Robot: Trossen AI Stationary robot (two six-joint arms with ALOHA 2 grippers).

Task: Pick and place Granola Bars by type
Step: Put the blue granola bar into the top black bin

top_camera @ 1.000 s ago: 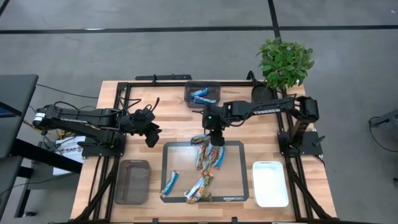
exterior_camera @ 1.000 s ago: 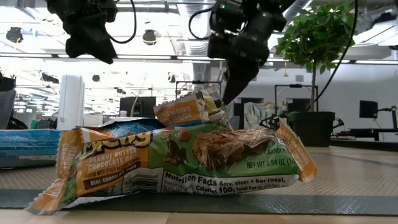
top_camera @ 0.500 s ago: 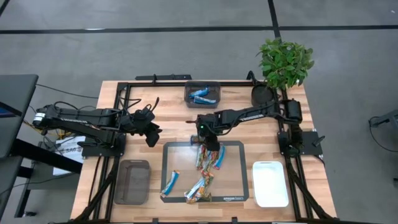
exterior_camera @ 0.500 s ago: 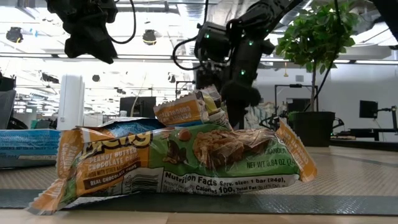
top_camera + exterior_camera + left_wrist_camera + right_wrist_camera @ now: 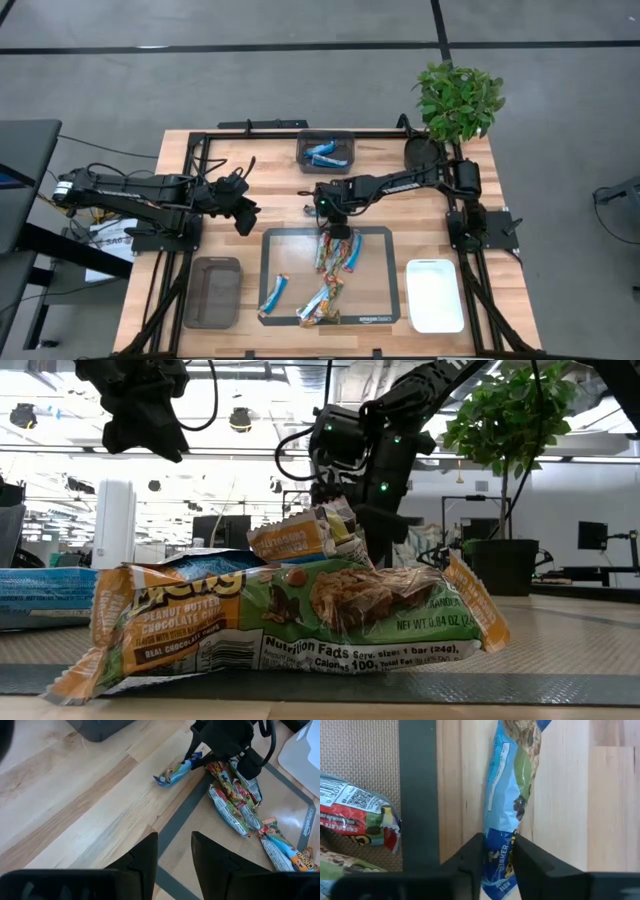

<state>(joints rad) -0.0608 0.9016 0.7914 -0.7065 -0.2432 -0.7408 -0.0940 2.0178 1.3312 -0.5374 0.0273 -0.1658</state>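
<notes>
A blue granola bar (image 5: 512, 795) lies on the bare wood just beyond the far edge of the dark mat (image 5: 275, 262); it also shows in the left wrist view (image 5: 177, 770). My right gripper (image 5: 499, 865) stands over it, shut on its near end. Several more granola bars (image 5: 335, 255), red, green and blue, lie on the mat. My left gripper (image 5: 175, 855) hovers high over the table's left side (image 5: 245, 215), open with nothing between its fingers. In the low view a green and orange bar (image 5: 280, 610) hides the right fingertips. My right gripper pinches the blue bar's end (image 5: 499, 851) between its two fingers, one on each long edge. The fingers come steeply from above and lie across the bar. The rest of the bar lies flat on the wood, stretching away from the fingers.
A dark tray (image 5: 325, 152) holding blue bars stands at the far middle. A grey tray (image 5: 212, 292) sits near left and a white tray (image 5: 435, 295) near right of the mat. A potted plant (image 5: 458, 100) stands at the far right corner.
My right gripper has come down toward the mat's far edge and shifted a little toward the table's left, tipping more steeply downward over the blue bar.
</notes>
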